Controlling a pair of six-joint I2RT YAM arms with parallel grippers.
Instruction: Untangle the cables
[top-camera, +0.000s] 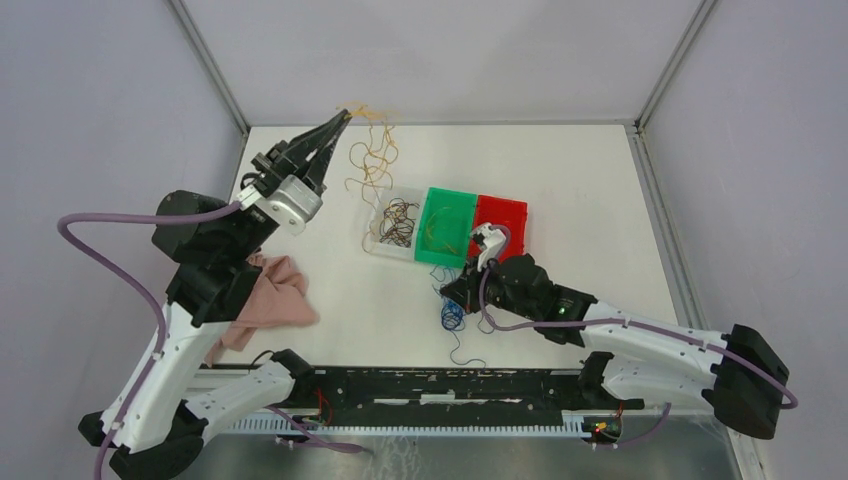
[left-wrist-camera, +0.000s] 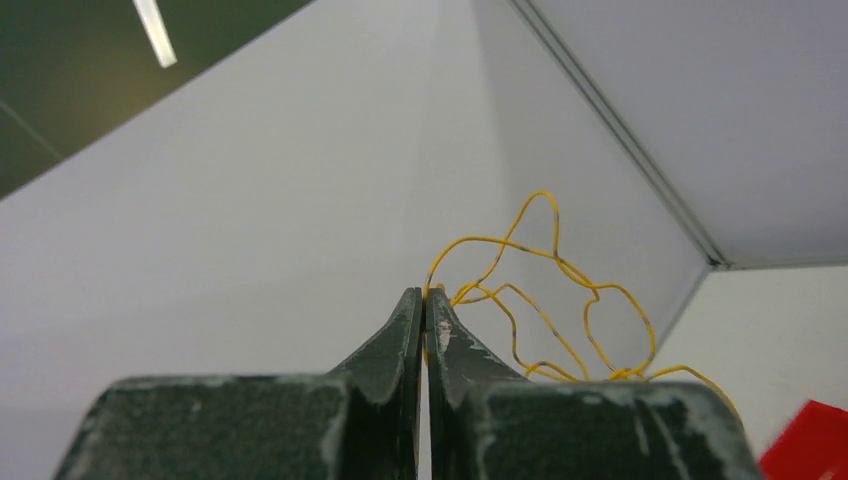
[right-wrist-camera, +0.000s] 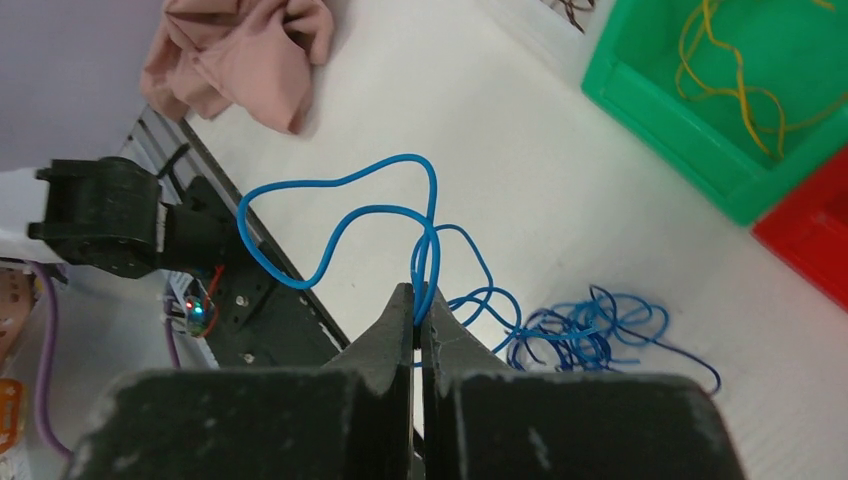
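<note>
My right claw (right-wrist-camera: 417, 300) is pinched shut on a loop of the blue cable (right-wrist-camera: 335, 190), low over the surface (top-camera: 600, 200) just in front of the green bin (top-camera: 440, 258). From the tips the strand trails into a knotted blue heap (right-wrist-camera: 585, 330) lying on the surface just beside the claw, on the side toward the arms' bases. I judge any pull has to lead away from that heap, toward the bins. The right arm is far nearer to it than the left.

My left claw (top-camera: 343, 117) is closed tight on the yellow cable (top-camera: 372, 160), held high by the far-left corner. The strand hangs in curls toward the clear tray (top-camera: 375, 245) of dark brown cables (top-camera: 398, 222).

I cannot tell whether the yellow strand's lower end touches the tray or the brown wires. The heap's crossings are too fine to read, and the right arm hides part of the red bin
</note>
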